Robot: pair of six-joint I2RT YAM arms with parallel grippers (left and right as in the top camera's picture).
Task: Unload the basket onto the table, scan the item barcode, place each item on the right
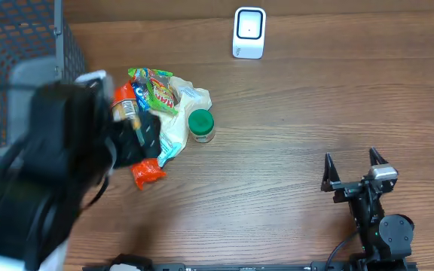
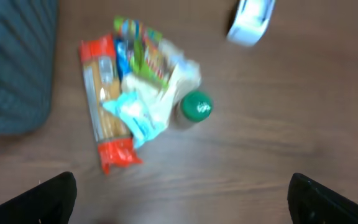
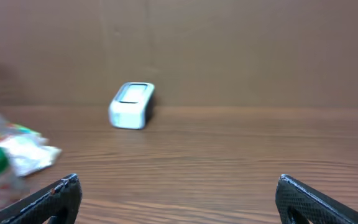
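My left fingers (image 2: pixel 48 202) stand wide apart with nothing between them, hanging above the heap of goods (image 2: pixel 135 93) on the table (image 2: pixel 260 137). Nothing is picked yet, and spread this far they can come down over whichever item I choose. The heap lies at the left of the table, near the plastic basket (image 1: pixel 13 68). It holds a long orange packet (image 2: pixel 104 106), bright snack bags (image 2: pixel 143 53) and a crumpled white bag (image 2: pixel 179 74), with a green-lidded jar (image 2: pixel 195 107) upright against its right edge. Sitting at the rim of the tangle, the jar looks to me the easiest first grasp. The scanner (image 1: pixel 249 31) sits at the far edge, well apart from the heap, so any item must be carried there with its barcode turned toward it. My right fingers (image 3: pixel 55 196), also wide apart and empty, wait low at the near right, clear of that path.
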